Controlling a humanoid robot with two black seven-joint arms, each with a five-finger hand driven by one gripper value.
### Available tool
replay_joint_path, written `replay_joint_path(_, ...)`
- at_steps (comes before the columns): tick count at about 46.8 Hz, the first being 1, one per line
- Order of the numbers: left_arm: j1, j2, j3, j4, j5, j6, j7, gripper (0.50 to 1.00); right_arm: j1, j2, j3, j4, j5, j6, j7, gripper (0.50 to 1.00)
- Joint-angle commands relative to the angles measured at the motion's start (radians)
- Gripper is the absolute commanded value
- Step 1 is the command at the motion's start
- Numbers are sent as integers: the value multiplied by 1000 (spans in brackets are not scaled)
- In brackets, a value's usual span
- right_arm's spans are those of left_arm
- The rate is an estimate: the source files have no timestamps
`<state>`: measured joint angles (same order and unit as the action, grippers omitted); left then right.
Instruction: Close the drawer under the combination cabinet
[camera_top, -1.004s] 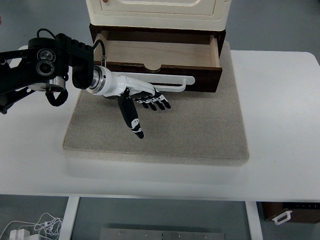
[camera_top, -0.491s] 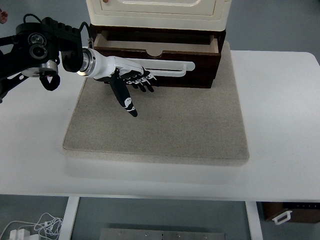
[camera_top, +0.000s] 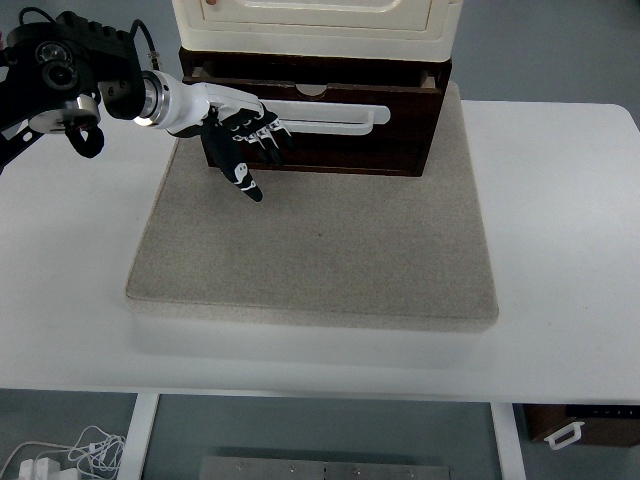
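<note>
One hand (camera_top: 245, 140), left, fingers loose & empty, against drawer (camera_top: 330, 140) front w/ white handle (camera_top: 335, 120); mat (camera_top: 320, 240) bare.

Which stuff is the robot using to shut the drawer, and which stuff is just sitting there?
For the job:
drawer, nearly shut
white handle
left hand, flat against the drawer front
cream cabinet

Just there:
grey mat
white table
cables on the floor

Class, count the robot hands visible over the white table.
1: the left black-and-white robot hand at the dark wooden drawer front; the right one is out of view.
</note>
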<state>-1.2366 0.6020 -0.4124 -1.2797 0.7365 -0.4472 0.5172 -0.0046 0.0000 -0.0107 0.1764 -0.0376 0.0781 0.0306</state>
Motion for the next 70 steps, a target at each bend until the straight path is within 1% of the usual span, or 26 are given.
replay_joint_path(1,2,-2,0,5,0,8,-2,994,0,0,0,-1,1,0,0,952)
replay_joint_path(8,0,-40,0,33,0,18,-9,994,0,0,0,0,-1,0,0,952)
replay_joint_path(18,0,-44,0,39,3,21,-9,992,0,0,0,0,1,0,0,952)
replay_joint_path(23,0,-45,-2,48,18,38,-14,992,0,0,0,0,1,0,0,952)
replay_joint_path(30,-3,-82,-2,75,20,39,-22,992,0,0,0,0,1,0,0,952)
replay_joint_path(47,-4,-82,-3,118,30,41,-32,992,0,0,0,-1,1,0,0,952)
replay_joint_path(70,0,-77,-20,115,35,47,-34,992,0,0,0,0,1,0,0,952)
